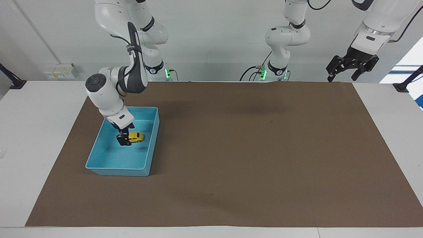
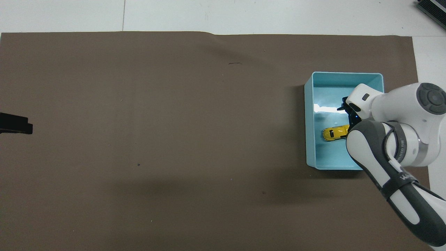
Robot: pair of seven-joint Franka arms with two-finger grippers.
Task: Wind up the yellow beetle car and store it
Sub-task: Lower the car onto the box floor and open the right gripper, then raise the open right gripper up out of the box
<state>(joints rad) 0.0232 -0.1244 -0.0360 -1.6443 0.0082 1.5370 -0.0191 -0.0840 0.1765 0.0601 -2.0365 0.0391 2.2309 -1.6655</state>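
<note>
The right claw [image 1: 123, 138] hangs low inside the blue tray [image 1: 99, 150], its black fingers pointing down and spread apart, grasping nothing. In the facing view its tip sits just beside the car [image 1: 136, 137], at the end of the car that points toward the right arm's end of the table; whether a finger touches the yellow body I cannot tell. From overhead the right claw [image 2: 348, 113] shows only as black links poking out from under the white wrist, and the arm's grey elbow covers the corner of the tray [image 2: 308, 118] nearest the robots.

The car [image 2: 335, 132] rests on its wheels on the tray floor, roughly midway along the tray's length. It lies crosswise, its long side running between the tray's two long walls, and it touches neither wall that can be seen. A bright glare streak lies on the tray floor a little farther from the robots than the car.

The tray stands on a brown mat [image 1: 251, 148] toward the right arm's end of the table [image 1: 39, 138], its long sides running away from the robots. The mat covers most of the white table.

The left claw [image 1: 342, 76] waits high in the air over the mat's edge at the left arm's end of the table, well apart from the tray. Its fingers are spread and hold nothing. In the overhead view only a dark tip of the left claw [image 2: 15, 123] shows at the frame's edge.
</note>
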